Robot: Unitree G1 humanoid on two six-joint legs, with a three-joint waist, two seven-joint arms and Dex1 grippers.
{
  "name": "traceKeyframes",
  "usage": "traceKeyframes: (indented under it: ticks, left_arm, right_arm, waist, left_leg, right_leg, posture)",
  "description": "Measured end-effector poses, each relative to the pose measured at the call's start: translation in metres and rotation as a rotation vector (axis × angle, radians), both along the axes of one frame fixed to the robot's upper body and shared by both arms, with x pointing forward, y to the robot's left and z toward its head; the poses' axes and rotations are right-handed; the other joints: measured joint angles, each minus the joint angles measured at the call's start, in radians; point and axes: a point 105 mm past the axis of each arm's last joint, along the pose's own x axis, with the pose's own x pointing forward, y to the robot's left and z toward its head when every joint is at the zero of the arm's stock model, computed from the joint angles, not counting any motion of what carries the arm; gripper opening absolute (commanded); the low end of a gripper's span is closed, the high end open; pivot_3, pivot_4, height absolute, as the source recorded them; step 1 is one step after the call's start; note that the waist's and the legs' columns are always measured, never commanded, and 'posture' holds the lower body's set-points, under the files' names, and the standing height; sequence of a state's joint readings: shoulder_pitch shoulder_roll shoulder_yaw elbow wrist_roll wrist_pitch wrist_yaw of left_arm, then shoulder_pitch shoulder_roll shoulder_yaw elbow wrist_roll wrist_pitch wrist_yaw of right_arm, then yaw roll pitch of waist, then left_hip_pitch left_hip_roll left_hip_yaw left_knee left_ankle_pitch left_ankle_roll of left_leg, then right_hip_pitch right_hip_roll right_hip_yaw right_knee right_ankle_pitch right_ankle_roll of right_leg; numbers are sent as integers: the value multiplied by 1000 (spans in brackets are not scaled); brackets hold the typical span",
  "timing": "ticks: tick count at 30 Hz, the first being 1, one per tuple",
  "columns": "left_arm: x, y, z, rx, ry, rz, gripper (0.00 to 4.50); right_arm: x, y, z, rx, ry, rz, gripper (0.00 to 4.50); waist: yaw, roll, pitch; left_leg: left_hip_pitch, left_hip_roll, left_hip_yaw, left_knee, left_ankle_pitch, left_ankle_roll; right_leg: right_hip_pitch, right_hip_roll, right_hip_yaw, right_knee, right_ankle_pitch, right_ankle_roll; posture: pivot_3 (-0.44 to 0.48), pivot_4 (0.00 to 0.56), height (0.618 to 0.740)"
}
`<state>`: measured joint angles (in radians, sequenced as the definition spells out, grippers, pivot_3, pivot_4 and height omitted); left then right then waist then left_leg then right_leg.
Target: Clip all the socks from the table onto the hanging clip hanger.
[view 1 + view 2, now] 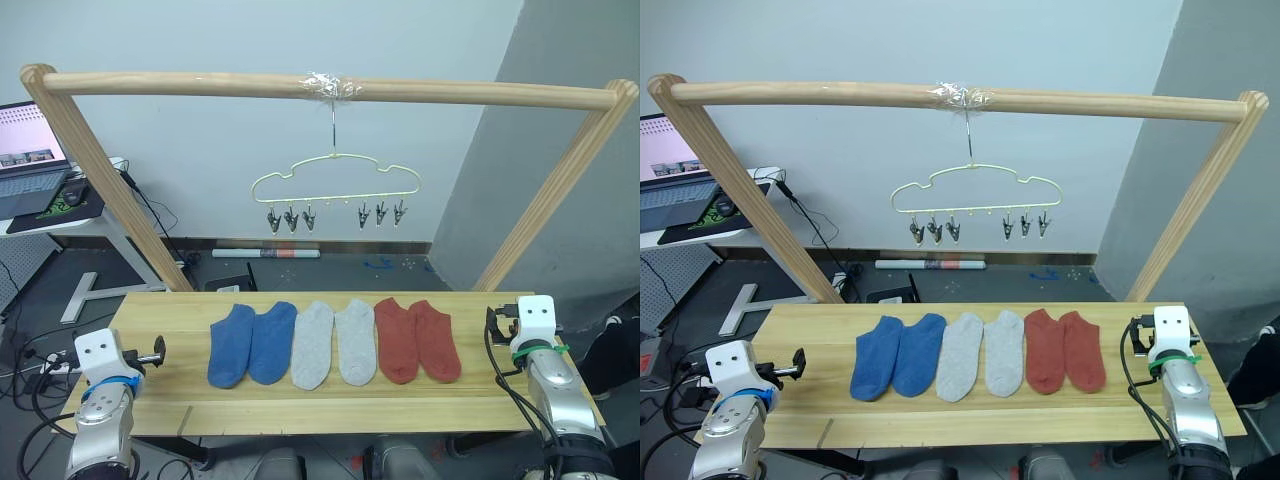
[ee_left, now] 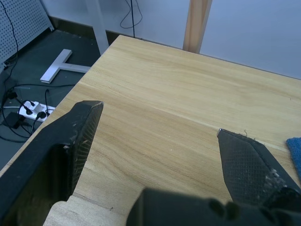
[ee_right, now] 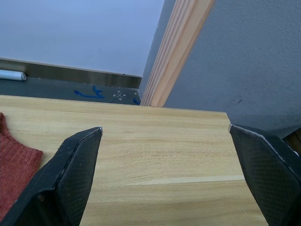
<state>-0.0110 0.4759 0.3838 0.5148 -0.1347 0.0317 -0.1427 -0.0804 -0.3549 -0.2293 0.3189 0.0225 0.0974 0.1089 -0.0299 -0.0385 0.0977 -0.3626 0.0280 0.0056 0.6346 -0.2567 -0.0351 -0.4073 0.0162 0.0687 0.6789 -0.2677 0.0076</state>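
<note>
Socks [image 1: 333,343] mid-table [image 1: 330,415], ends bare.

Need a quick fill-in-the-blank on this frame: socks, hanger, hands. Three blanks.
1. The socks lying on the table number ____.
2. The sock pair nearest the right hand is coloured ____.
3. The clip hanger holds ____ socks, and the left hand is open.

Answers: six; rust red; no

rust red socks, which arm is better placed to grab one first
Right, likely. The right gripper hovers open over the table just beside the rust red socks; the left gripper, also open, sits at the far end by the blue socks.
</note>
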Motion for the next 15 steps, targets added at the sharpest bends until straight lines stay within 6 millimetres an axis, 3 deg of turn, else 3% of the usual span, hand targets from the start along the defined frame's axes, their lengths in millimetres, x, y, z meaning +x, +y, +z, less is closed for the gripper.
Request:
traceKeyframes:
  ticks: [1, 15]
  left_arm:
    - [0, 0, 0, 0, 0, 0, 4482]
    - [-13, 3, -1, 19, 3, 28, 4482]
  right_arm:
    - [0, 0, 0, 0, 0, 0, 4500]
    - [9, -3, 3, -6, -10, 17, 4500]
  waist:
    - [0, 0, 0]
    - [25, -1, 0]
  left_leg:
    - [0, 0, 0, 0, 0, 0]
    - [0, 0, -1, 0, 0, 0]
  right_leg:
    - [0, 0, 0, 0, 0, 0]
    - [1, 0, 0, 0, 0, 0]
  posture:
    - [132, 70, 740]
    - [158, 70, 740]
